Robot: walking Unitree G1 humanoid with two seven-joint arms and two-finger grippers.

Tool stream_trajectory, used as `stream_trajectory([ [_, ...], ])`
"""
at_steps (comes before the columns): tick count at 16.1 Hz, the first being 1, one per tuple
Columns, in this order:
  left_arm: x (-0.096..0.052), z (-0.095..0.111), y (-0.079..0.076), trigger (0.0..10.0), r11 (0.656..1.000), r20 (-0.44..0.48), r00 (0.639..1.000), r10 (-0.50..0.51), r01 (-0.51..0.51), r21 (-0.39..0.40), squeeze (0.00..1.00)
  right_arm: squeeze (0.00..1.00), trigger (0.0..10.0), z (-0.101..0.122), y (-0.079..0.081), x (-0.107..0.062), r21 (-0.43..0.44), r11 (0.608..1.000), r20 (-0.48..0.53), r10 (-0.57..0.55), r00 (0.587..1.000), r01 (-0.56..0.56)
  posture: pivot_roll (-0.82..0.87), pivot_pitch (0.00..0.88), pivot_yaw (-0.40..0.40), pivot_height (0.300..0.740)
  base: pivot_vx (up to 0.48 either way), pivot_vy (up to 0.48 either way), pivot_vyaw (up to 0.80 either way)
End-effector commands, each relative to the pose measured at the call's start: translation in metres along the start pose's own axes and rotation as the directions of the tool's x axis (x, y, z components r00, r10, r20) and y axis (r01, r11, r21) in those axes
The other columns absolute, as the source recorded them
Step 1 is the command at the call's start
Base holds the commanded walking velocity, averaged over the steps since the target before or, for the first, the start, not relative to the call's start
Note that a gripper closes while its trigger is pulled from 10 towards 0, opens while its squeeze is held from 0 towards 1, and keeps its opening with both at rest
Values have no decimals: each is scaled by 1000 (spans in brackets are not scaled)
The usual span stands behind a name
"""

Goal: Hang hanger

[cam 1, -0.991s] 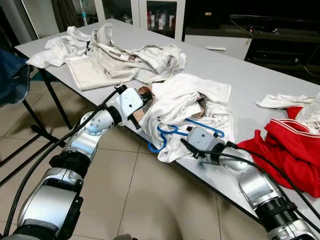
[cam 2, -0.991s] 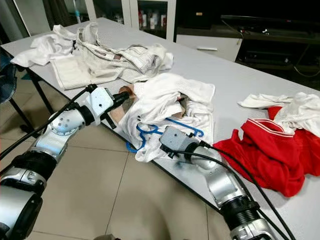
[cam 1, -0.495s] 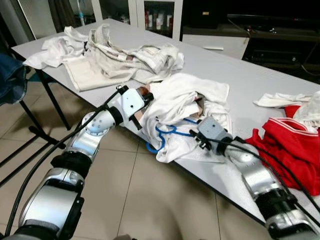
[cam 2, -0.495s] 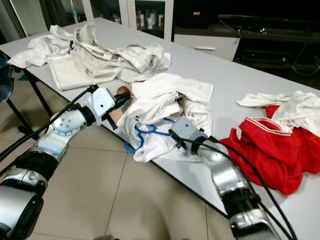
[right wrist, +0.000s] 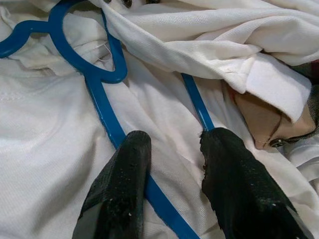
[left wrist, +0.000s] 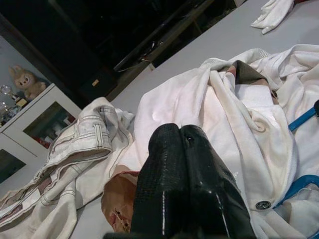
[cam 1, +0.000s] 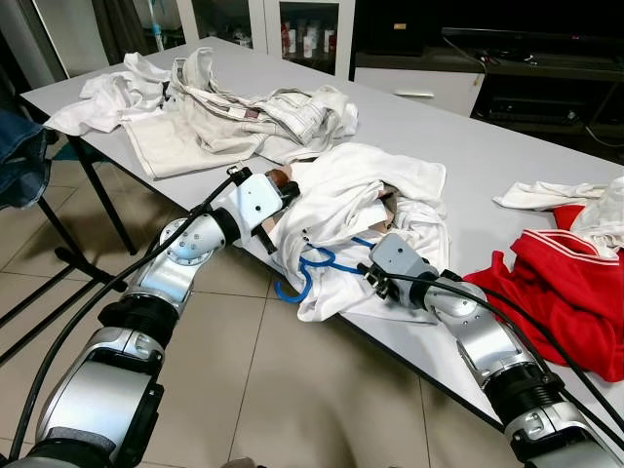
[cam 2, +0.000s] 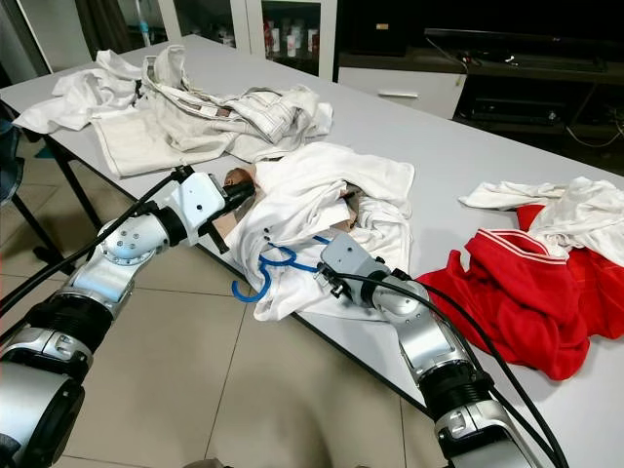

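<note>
A blue plastic hanger [cam 1: 310, 265] lies tangled in a crumpled white shirt [cam 1: 351, 190] at the front edge of the grey table [cam 1: 478, 146]. Its hook [cam 2: 255, 276] hangs out past the edge. My right gripper [cam 1: 368, 280] rests on the shirt, open. In the right wrist view its fingers [right wrist: 122, 169] straddle one arm of the hanger [right wrist: 102, 107] without closing on it. My left gripper [cam 1: 286, 187] is shut, with its tips [left wrist: 175, 130] pressed against the shirt's left side beside a tan patch of cloth [left wrist: 119, 204].
A red garment [cam 1: 565, 283] and a white cloth [cam 1: 546, 195] lie at the table's right. Off-white clothes [cam 1: 244, 112] are heaped at the far left. Blue cloth [cam 1: 19, 161] hangs at the left edge. Tiled floor [cam 1: 292, 390] lies below the table's edge.
The hanger has slid left, and its hook now hangs farther past the table edge. My right gripper went right, then came back left along the hanger. The left gripper has stayed put.
</note>
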State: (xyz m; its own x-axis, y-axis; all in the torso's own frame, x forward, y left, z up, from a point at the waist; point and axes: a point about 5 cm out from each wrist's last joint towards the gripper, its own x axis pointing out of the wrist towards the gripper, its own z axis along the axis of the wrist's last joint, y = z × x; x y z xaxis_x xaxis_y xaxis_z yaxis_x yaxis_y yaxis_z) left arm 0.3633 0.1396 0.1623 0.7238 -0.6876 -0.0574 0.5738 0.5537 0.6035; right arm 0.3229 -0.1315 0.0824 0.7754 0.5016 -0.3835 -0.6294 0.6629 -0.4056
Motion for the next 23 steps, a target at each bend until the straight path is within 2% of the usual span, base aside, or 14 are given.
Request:
stream_trajectory([
  [1, 3, 6, 4, 10000, 1000, 11, 1000, -9, 9, 27, 0, 0, 10000, 0, -5, -2, 5, 1000, -12, -17, 1000, 17, 10, 0, 12, 723, 0, 0, 0],
  [4, 4, 6, 3, 10000, 1000, 8, 1000, -11, 11, 29, 0, 0, 10000, 12, -18, -10, -7, 999, 42, -32, 999, 32, 0, 0, 15, 723, 0, 0, 0],
  [6, 5, 6, 2, 10000, 1000, 9, 1000, -13, 13, 29, 0, 0, 10000, 12, -12, -14, -23, 999, 47, 35, 998, -34, -2, 0, 14, 723, 0, 0, 0],
  [8, 5, 6, 2, 10000, 1000, 11, 1000, -13, 13, 27, 0, 0, 10000, 7, 3, -17, -44, 991, 32, 127, 991, -125, -3, 0, 12, 723, 0, 0, 0],
  [13, 5, 5, 1, 10000, 999, 6, 1000, -15, 15, 29, 0, 0, 10000, 1, 11, -15, -18, 990, -1, 141, 990, -141, -2, 0, 12, 723, 0, 0, 0],
  [14, 5, 6, 2, 10000, 999, 7, 1000, -15, 15, 32, 0, 0, 10000, 0, 5, -11, -11, 997, -20, 77, 997, -77, 5, 0, 14, 723, 0, 0, 0],
  [16, 5, 6, 2, 10000, 999, 8, 1000, -15, 15, 34, 0, 0, 10000, 2, 1, -8, 4, 999, -20, 38, 999, -38, 5, 0, 15, 723, 0, 0, 0],
  [20, 5, 6, 2, 10000, 999, 5, 1000, -15, 15, 36, 0, 0, 10000, -6, 14, -9, 18, 991, -66, 135, 989, -134, 5, 0, 13, 723, 0, 0, 0],
  [21, 5, 6, 2, 10000, 999, 5, 1000, -15, 15, 37, 0, 0, 2667, -10, 19, -11, 25, 984, -81, 179, 981, -177, 6, 0, 12, 723, 0, 0, 0],
  [22, 5, 6, 2, 10000, 999, 5, 1000, -15, 15, 37, 0, 0, 0, -11, 20, -12, 30, 983, -87, 182, 979, -180, 6, 0, 13, 723, 0, 0, 0],
  [23, 5, 6, 2, 10000, 999, 4, 1000, -15, 15, 37, 0, 0, 0, -12, 19, -12, 37, 984, -93, 178, 980, -175, 7, 0, 13, 723, 0, 0, 0],
])
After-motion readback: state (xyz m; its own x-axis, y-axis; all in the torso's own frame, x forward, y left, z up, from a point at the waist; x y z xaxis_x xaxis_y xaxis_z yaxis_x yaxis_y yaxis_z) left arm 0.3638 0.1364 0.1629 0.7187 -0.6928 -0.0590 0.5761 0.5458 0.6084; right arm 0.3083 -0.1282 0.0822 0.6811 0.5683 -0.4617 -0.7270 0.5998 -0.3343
